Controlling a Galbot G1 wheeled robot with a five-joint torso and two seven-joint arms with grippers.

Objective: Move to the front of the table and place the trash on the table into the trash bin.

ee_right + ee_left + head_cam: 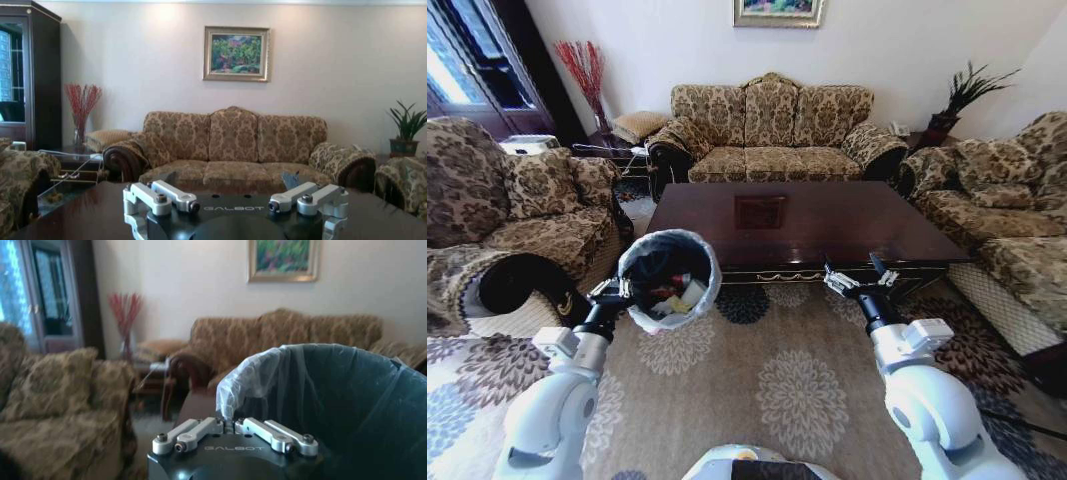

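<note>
Trash (670, 292) sits inside the trash bin (699, 247): a few pieces at the bottom, one whitish, one yellowish, something with red on it. Individual items too small to identify.

Bin is round and black, lined with a translucent whitish bag (248, 377) folded over the rim. It hangs above the patterned rug (777, 380), off the near left corner of the surface (797, 225), tilted so its opening faces the head camera.

Left hand (617, 290) is closed onto the bin's left rim and carries it. In the left wrist view the fingers (270, 430) are drawn together at the bag's edge (230, 415), and the bin's dark interior (333, 410) rises just beyond them.

Right hand (860, 277) hovers at the near edge of the surface, toward its right half, fingers spread wide and holding nothing. In the right wrist view the two fingers (160, 196) stand well apart, with the dark glossy top (100, 215) stretching ahead.

Surface is a large rectangular dark-brown top with gold trim along the near edge; it reflects the wall picture (237, 53).

Surroundings: a three-seat patterned sofa (772, 130) behind the surface, an armchair (517, 210) to the robot's left, another sofa (1017, 230) to its right. Red twigs in a vase (585, 75) in the far left corner, a potted plant (962, 95) in the far right.
</note>
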